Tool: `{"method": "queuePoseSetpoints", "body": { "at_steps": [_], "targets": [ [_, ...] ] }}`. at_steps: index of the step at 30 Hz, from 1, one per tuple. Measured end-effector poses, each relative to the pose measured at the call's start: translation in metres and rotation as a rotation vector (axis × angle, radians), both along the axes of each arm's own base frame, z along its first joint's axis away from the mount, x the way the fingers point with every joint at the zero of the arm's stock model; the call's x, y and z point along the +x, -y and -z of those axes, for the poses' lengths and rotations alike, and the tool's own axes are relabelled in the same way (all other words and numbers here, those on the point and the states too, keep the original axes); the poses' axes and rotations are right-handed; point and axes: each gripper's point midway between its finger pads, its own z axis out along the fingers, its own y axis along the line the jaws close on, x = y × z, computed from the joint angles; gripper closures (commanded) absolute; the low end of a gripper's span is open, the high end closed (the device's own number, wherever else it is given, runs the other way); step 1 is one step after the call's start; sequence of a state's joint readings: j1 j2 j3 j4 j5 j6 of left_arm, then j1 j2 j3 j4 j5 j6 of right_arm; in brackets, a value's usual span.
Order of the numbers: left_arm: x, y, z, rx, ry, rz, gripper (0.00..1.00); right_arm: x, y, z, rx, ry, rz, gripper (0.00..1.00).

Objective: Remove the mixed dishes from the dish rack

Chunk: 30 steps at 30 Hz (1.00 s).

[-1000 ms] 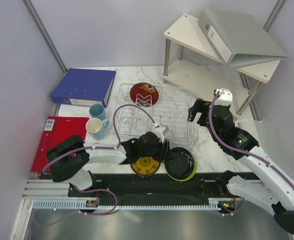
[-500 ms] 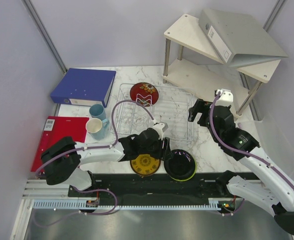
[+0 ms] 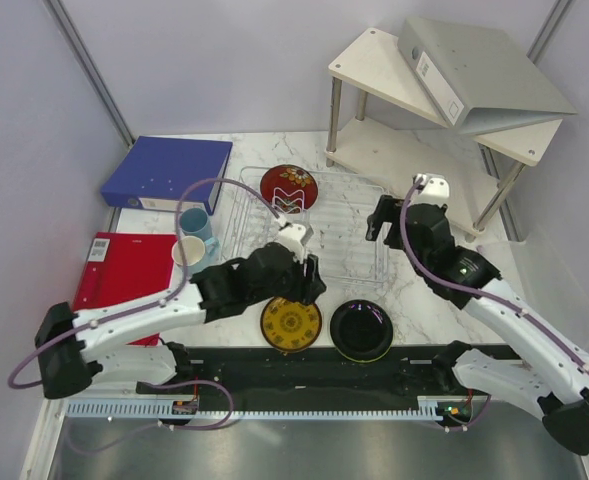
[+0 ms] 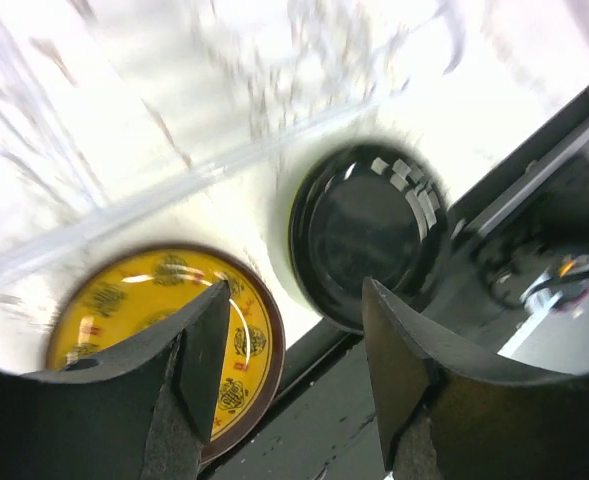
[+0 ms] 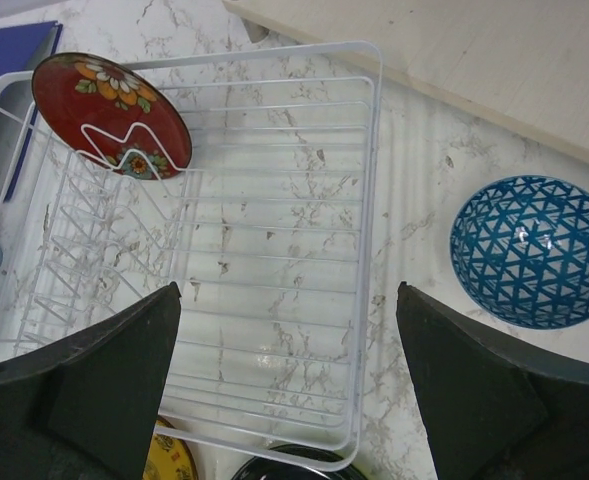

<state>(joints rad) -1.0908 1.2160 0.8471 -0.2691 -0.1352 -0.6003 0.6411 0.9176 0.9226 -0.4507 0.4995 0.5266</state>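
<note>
Left end effector (image 4: 294, 300) hangs open and empty above the yellow plate (image 4: 164, 330) and black plate (image 4: 369, 235), both lying flat just outside the rack (image 5: 370, 200). Right end effector (image 5: 289, 300) hovers over the rack, jaws wide, holding nothing. One red plate (image 5: 109, 115) stands on edge in the rack's far left corner, propped among its wires. It looks glazed, so probably stiff, slippery and breakable. Pinch its free upper rim, a finger on each face, and lift straight up.

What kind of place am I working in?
Probably a lab test cell, not a real kitchen: marble-look table, wire dish rack, blue binder, plain partition walls.
</note>
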Motion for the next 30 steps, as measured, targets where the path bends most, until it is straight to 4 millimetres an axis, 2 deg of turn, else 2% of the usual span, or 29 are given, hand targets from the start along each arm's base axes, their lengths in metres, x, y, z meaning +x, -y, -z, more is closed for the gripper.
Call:
{"method": "queuePoseSetpoints", "body": {
  "at_steps": [1, 3, 5, 6, 7, 9, 12, 14, 19, 24, 30],
  "targets": [
    [0.004, -0.004, -0.017, -0.019, 0.036, -0.016, 0.38, 0.004, -0.005, 0.004, -0.003, -0.011, -0.009, 0.05],
    [0.012, -0.017, -0.065, -0.079, 0.134, -0.061, 0.37, 0.013, -0.016, 0.014, -0.014, -0.038, -0.032, 0.05],
    [0.02, -0.035, -0.11, -0.135, 0.229, -0.126, 0.32, 0.027, -0.034, 0.024, -0.026, -0.066, -0.068, 0.05],
    [0.022, -0.043, -0.125, -0.152, 0.26, -0.154, 0.25, 0.035, -0.044, 0.03, -0.039, -0.084, -0.089, 0.05],
    [0.025, -0.055, -0.14, -0.162, 0.295, -0.196, 0.23, 0.044, -0.053, 0.036, -0.051, -0.099, -0.109, 0.05],
    [0.031, -0.076, -0.156, -0.159, 0.34, -0.274, 0.16, 0.063, -0.073, 0.046, -0.076, -0.123, -0.151, 0.06],
    [0.035, -0.102, -0.152, -0.097, 0.361, -0.353, 0.13, 0.092, -0.097, 0.059, -0.126, -0.129, -0.2, 0.06],
    [0.035, -0.11, -0.146, -0.068, 0.362, -0.376, 0.12, 0.107, -0.107, 0.065, -0.16, -0.118, -0.218, 0.06],
    [0.033, -0.124, -0.119, 0.013, 0.346, -0.394, 0.14, 0.145, -0.127, 0.065, -0.224, -0.016, -0.247, 0.07],
    [0.028, -0.134, -0.113, 0.001, 0.351, -0.397, 0.17, 0.179, -0.139, 0.063, -0.292, 0.107, -0.247, 0.07],
    [0.023, -0.146, -0.115, -0.038, 0.376, -0.402, 0.17, 0.203, -0.147, 0.097, -0.393, 0.136, -0.276, 0.09]
  ]
}}
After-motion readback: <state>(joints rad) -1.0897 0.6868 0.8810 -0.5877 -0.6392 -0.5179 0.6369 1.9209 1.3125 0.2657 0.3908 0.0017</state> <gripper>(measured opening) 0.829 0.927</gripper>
